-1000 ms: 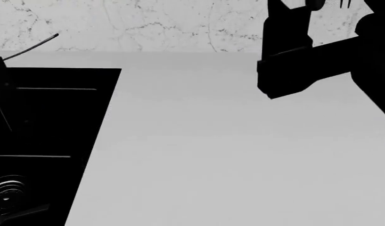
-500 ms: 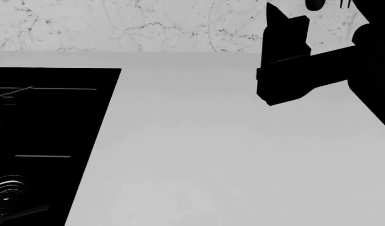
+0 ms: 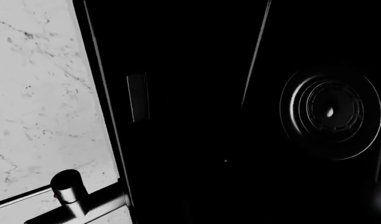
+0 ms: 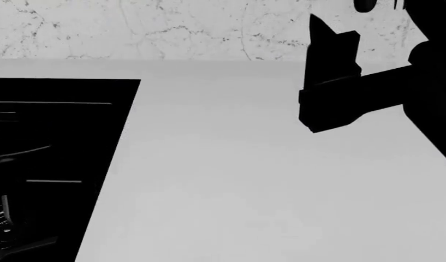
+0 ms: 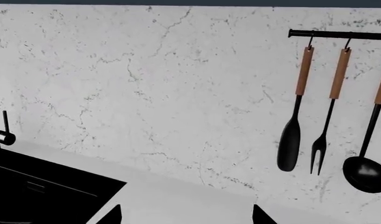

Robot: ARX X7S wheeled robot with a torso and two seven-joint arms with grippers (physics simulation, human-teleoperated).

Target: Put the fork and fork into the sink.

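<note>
Flat, even light on pale stone, with blacks that swallow nearly everything.

The countertop in the head view is bright and soft grey with hardly a shadow. The sink at the left of the frame reads almost pure black, only thin glints tracing edges. In the left wrist view, faint rings of sheen pick out the drain; the faucet catches a dull highlight. All sharp, no blur or edge warp.
</note>
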